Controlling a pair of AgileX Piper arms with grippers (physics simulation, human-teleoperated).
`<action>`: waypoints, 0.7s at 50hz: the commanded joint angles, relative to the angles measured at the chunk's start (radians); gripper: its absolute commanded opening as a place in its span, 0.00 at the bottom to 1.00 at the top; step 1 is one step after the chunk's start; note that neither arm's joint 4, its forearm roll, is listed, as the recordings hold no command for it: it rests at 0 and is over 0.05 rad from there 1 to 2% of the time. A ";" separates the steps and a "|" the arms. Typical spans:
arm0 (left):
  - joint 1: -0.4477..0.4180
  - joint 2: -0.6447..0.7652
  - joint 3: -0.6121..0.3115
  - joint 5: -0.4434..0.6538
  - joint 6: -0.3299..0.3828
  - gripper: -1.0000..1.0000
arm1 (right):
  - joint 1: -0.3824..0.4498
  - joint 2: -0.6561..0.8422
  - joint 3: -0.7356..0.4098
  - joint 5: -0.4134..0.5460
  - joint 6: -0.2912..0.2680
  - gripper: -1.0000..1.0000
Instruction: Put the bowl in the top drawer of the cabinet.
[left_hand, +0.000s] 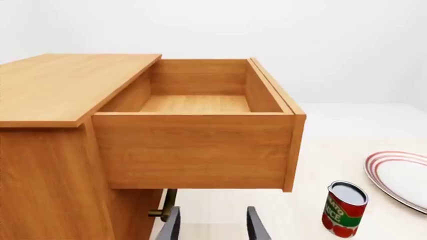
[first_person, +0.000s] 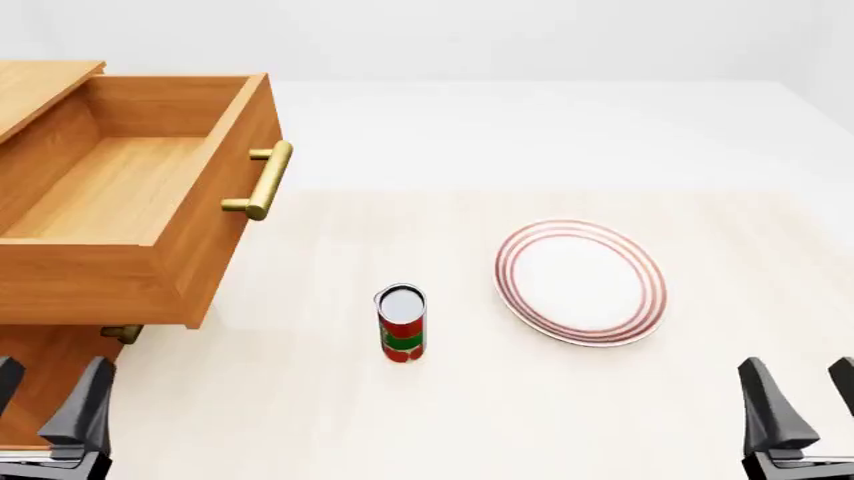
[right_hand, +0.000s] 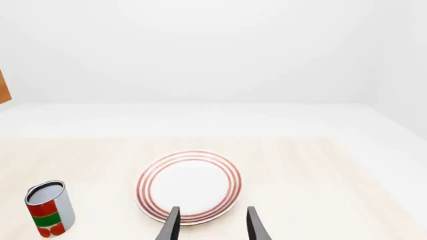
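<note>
white plate with red rings (first_person: 582, 281) lies flat, right of centre in front view. red/green tomato can (first_person: 400, 322) stands upright lower centre, near but apart from the plate; label probably says sauce, too blurred. pale wooden tabletop (first_person: 334, 410) underneath.

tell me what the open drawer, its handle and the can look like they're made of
The top drawer looks like light-brown wood or wood laminate, matte with visible grain. Its bar handle looks like brass-coloured metal with a soft sheen. The can seems to be metal, judging by its grey shiny top, wrapped in a red and green label.
</note>
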 joint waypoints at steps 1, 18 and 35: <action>-0.006 -0.001 -0.003 -0.011 0.034 1.00 | 0.000 0.006 -0.003 -0.002 0.001 1.00; -0.045 -0.001 0.000 -0.065 0.076 1.00 | 0.000 0.004 -0.003 0.000 0.001 1.00; -0.168 -0.002 -0.220 0.170 -0.033 1.00 | 0.000 0.001 -0.006 0.005 0.001 1.00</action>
